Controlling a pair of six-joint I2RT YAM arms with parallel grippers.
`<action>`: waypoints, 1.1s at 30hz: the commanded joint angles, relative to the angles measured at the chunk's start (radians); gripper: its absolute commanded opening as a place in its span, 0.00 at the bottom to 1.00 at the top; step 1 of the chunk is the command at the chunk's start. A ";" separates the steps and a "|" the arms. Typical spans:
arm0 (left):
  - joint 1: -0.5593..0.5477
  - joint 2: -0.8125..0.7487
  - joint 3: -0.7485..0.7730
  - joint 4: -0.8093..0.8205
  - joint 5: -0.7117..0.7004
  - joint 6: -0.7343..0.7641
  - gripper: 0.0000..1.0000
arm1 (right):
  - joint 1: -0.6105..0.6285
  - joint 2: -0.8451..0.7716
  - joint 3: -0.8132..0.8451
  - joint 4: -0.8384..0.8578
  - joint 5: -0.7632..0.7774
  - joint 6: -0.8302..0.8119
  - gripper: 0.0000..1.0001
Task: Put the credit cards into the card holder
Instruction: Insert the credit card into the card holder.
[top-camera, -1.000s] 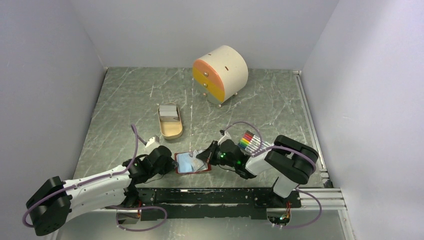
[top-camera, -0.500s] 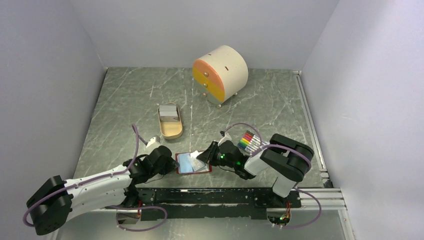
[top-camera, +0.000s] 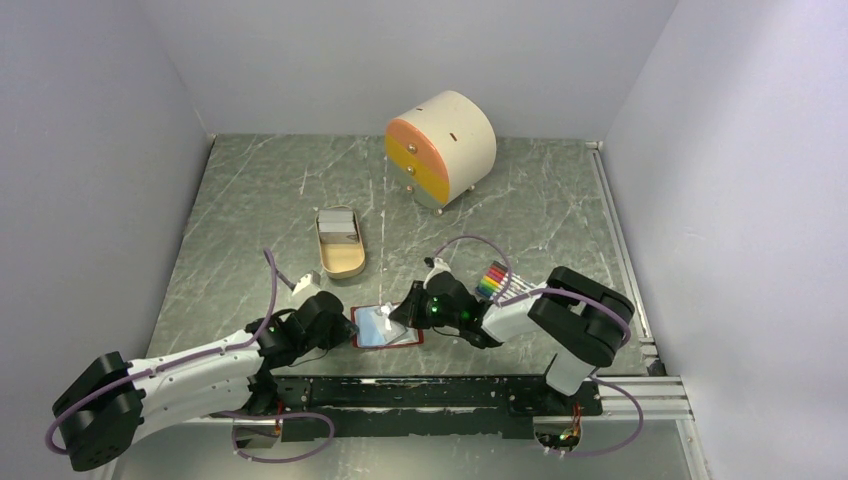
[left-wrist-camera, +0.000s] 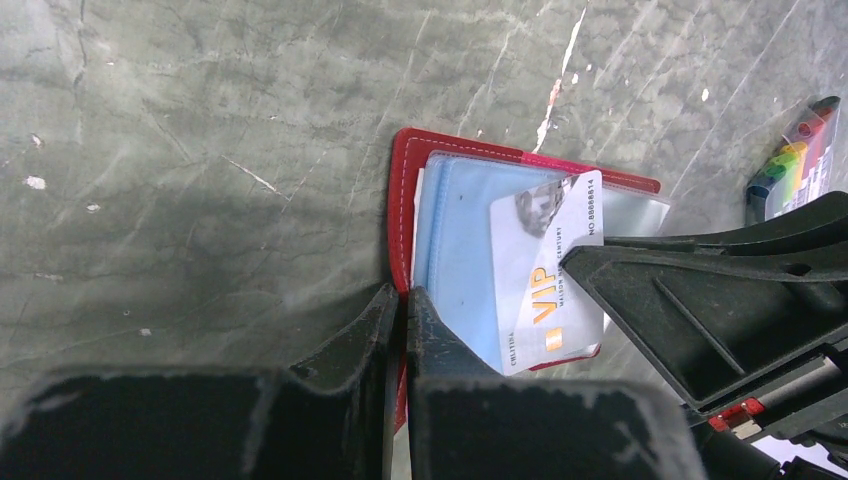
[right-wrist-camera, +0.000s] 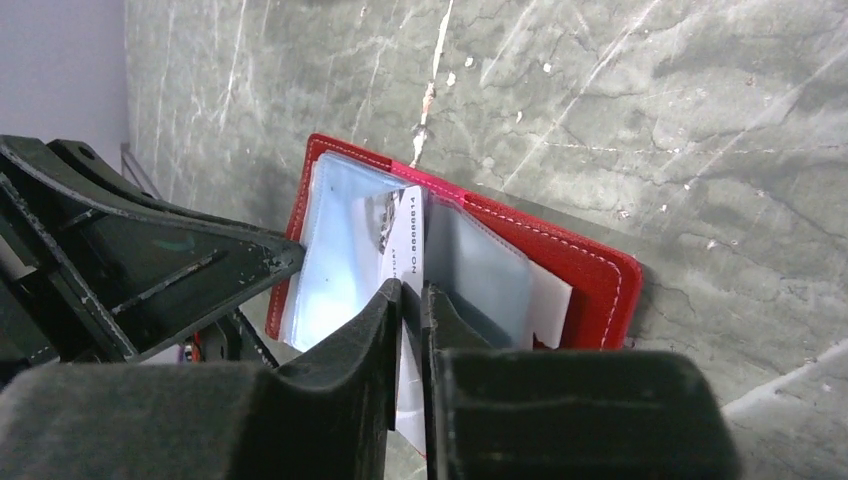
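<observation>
Mid-insertion: the right tool (right-wrist-camera: 412, 295) pinches a silver card (left-wrist-camera: 545, 270) over the open card holder (left-wrist-camera: 402, 190) lying on the surface (left-wrist-camera: 200, 150), whose edge the clenched left tool (left-wrist-camera: 402, 300) grips; next, the card needs sliding squarely into a pocket.

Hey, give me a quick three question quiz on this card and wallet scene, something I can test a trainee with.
1. True or false: the right gripper is shut on a white VIP card at the open card holder.
2. What does the left gripper pinch? A) the tan oval tray B) the card holder's edge C) the coloured sticks
3. What colour are the pockets inside the card holder?
Key: 1 true; 2 B; 3 pale blue.
</observation>
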 joint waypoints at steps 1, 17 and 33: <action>-0.005 -0.008 0.004 -0.016 0.003 0.015 0.09 | -0.001 0.025 -0.007 -0.040 -0.009 -0.025 0.07; -0.005 0.004 -0.023 0.048 0.047 -0.007 0.09 | 0.004 0.062 -0.129 0.252 0.085 0.119 0.00; -0.006 0.036 -0.022 0.079 0.058 -0.006 0.09 | 0.049 0.081 -0.079 0.208 0.069 0.131 0.22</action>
